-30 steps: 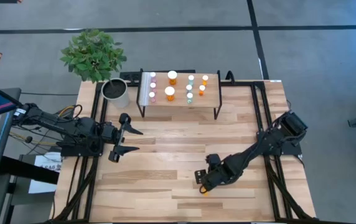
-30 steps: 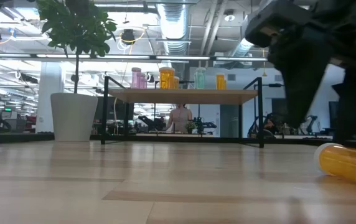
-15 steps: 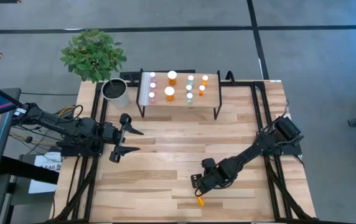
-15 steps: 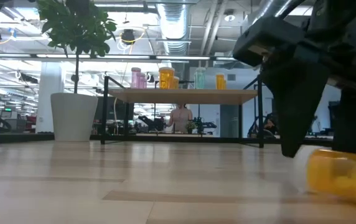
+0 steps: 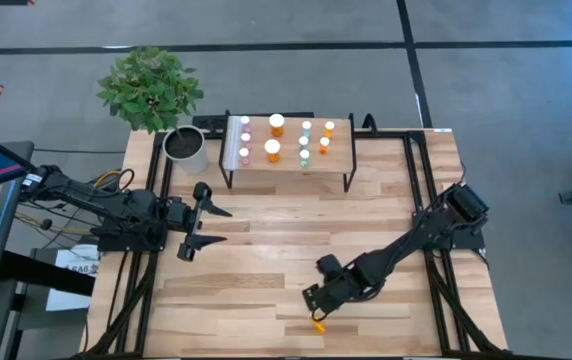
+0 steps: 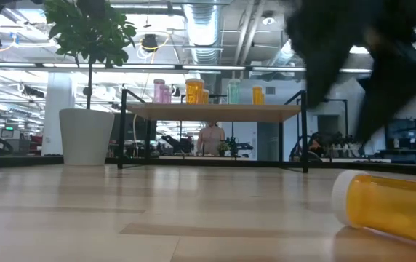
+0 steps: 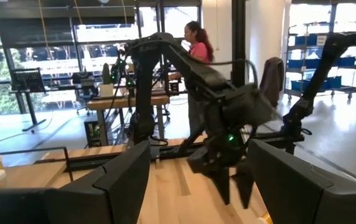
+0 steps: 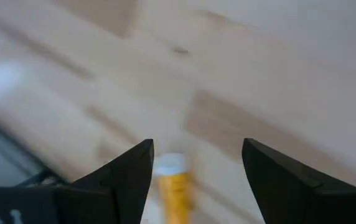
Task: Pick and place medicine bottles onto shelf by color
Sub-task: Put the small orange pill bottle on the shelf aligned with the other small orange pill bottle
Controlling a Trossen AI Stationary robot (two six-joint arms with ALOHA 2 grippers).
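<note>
An orange medicine bottle (image 5: 318, 321) with a white cap lies on its side on the table near the front edge; it also shows in the low view (image 6: 393, 212). My right gripper (image 5: 313, 302) hangs open just above it, fingers either side of the bottle (image 8: 175, 186) without touching. The shelf (image 5: 288, 166) stands at the table's far side with several pink, orange and pale green bottles (image 5: 274, 150) upright on its top. My left gripper (image 5: 202, 226) waits open at the table's left.
A grey-white plant pot (image 5: 186, 147) with a green plant stands left of the shelf. Black frame rails (image 5: 418, 180) run along the table's left and right sides. A person (image 7: 198, 43) stands in the room beyond the table. Bare wood lies between the arms.
My right gripper has gone toward the table's near left, dipped toward the orange bottle and risen again. The bottle has moved along the table toward the near edge, still lying on its side.
</note>
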